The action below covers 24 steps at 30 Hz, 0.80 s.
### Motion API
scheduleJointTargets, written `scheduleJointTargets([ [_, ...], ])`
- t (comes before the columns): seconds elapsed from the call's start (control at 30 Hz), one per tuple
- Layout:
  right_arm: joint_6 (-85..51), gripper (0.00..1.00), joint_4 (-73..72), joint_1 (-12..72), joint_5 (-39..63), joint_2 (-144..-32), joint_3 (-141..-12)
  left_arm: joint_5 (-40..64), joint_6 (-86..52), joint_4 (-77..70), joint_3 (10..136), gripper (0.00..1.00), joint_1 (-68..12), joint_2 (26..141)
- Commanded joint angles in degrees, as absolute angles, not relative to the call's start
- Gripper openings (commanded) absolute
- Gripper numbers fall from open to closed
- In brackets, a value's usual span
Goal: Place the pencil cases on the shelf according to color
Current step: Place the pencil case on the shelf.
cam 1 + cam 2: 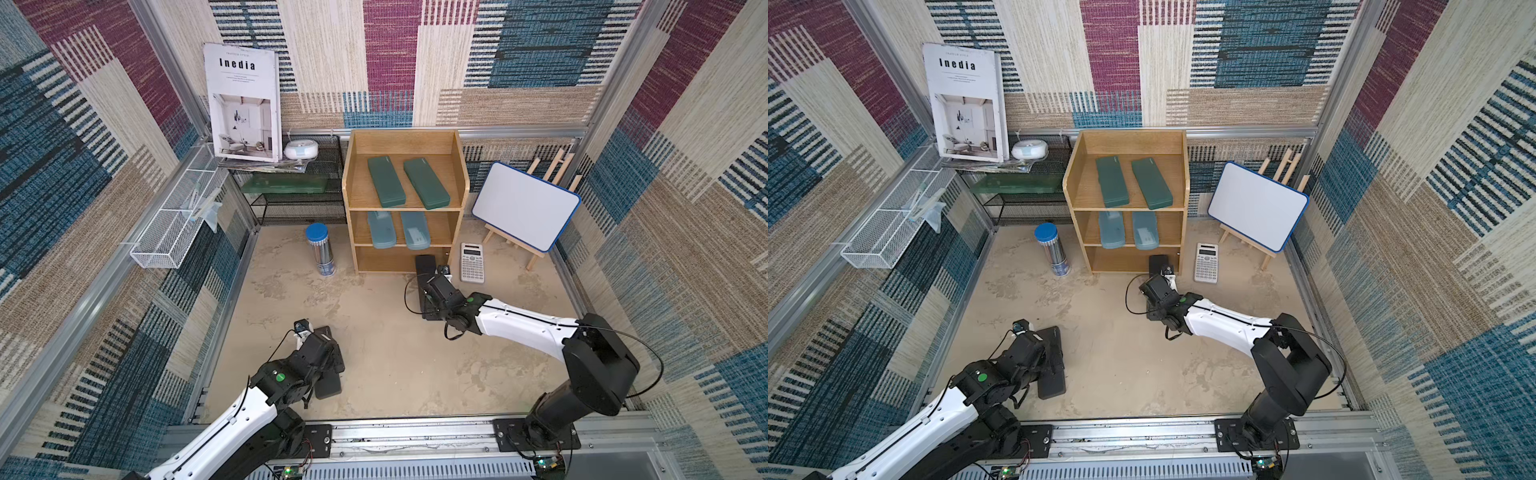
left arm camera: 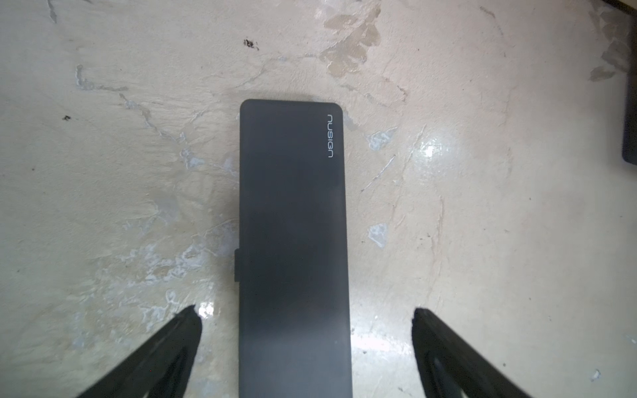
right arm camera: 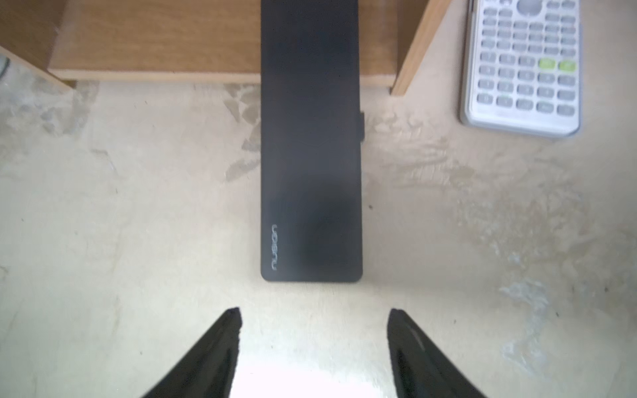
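Observation:
The wooden shelf (image 1: 348,187) stands at the back. Two dark green pencil cases (image 1: 386,181) (image 1: 426,184) lie on its top tier. On the middle tier are two teal ones (image 1: 381,230) (image 1: 415,230). One black case (image 3: 310,155) lies on the floor with its far end inside the bottom tier (image 3: 155,41). My right gripper (image 3: 313,312) is open just behind the case's near end, with nothing between its fingers. A second black case (image 2: 293,241) (image 1: 328,386) lies flat on the floor at the front left. My left gripper (image 2: 306,313) is open astride it, the fingertips clear of both long edges.
A white-grey calculator (image 1: 472,262) lies right of the shelf, beside a whiteboard on an easel (image 1: 525,205). A blue-capped tube of pencils (image 1: 320,249) stands left of the shelf. A black wire rack (image 1: 299,203) with a book (image 1: 245,102) sits at the back left.

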State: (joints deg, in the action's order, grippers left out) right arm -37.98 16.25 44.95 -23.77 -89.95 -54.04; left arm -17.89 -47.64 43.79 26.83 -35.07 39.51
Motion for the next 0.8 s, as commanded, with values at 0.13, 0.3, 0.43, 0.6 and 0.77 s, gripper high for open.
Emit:
scheduleJointTargets([
  [0.13,-40.34,0.42,9.64,45.58,-21.51,-91.76,-48.21,-17.86,-47.95,41.41,25.88,0.99,-34.83,43.06],
  [0.3,-40.95,0.39,6.89,45.62,-21.97,-96.82,-49.41,-17.35,-48.32,39.55,25.27,0.99,-34.73,45.62],
  [0.43,-40.84,0.39,6.59,45.64,-23.73,-100.58,-51.76,-16.76,-48.50,38.25,24.39,0.99,-34.67,46.47],
  [0.6,-40.64,0.40,7.38,45.27,-25.89,-103.63,-55.09,-15.22,-48.00,37.57,25.05,0.99,-34.60,47.52],
  [0.77,-39.01,0.40,8.42,44.01,-26.95,-105.71,-59.16,-16.21,-48.73,38.65,25.48,0.99,-34.58,47.80],
])
